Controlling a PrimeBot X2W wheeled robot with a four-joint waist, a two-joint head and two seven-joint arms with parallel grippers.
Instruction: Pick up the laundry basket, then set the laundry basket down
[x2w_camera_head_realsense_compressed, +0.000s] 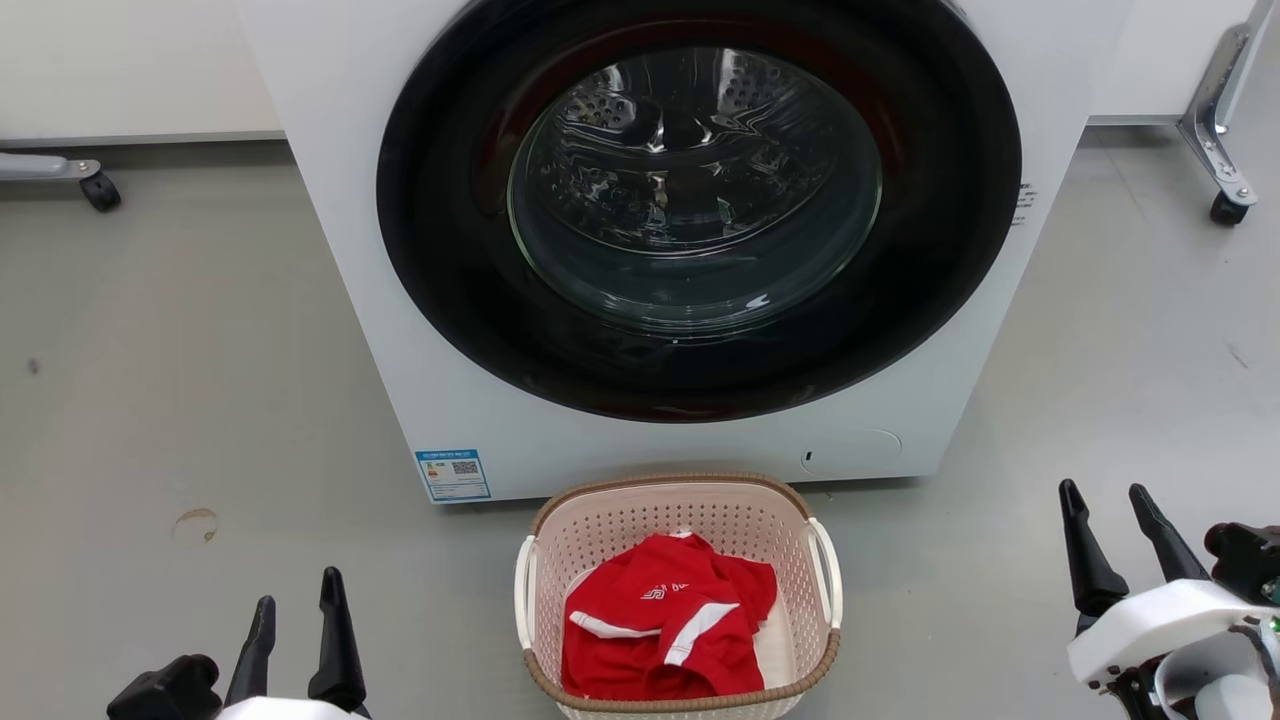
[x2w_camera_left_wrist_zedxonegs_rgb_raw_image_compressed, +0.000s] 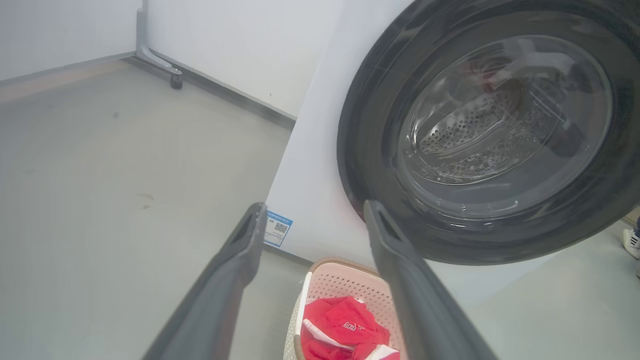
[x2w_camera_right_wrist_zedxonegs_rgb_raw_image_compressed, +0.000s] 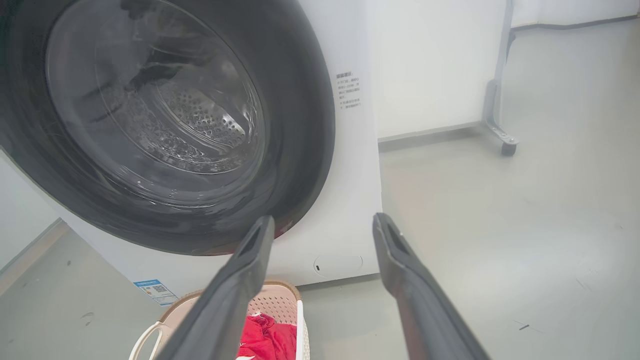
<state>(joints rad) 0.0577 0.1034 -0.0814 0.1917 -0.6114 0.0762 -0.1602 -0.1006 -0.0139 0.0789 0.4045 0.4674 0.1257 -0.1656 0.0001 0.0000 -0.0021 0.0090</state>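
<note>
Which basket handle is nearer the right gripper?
The white loop handle on the right side of the laundry basket, facing the open right gripper; the other handle sits on the left side, toward the left gripper.

The laundry basket (x2w_camera_head_realsense_compressed: 680, 600) sits on the floor (x2w_camera_head_realsense_compressed: 180, 400) just before the washer (x2w_camera_head_realsense_compressed: 660, 240), holding a red garment (x2w_camera_head_realsense_compressed: 665, 625). The left gripper (x2w_camera_head_realsense_compressed: 297, 605) and right gripper (x2w_camera_head_realsense_compressed: 1107, 500) flank it, fingers spread.

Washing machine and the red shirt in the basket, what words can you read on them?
Blue-and-white paper sticker low on the big white front-loading washing machine: a square code and print, too small to read.
Grey printed lines near its right edge: too small to read.
White logo and letters on the crumpled red cloth shirt: blurred, unreadable.
</note>
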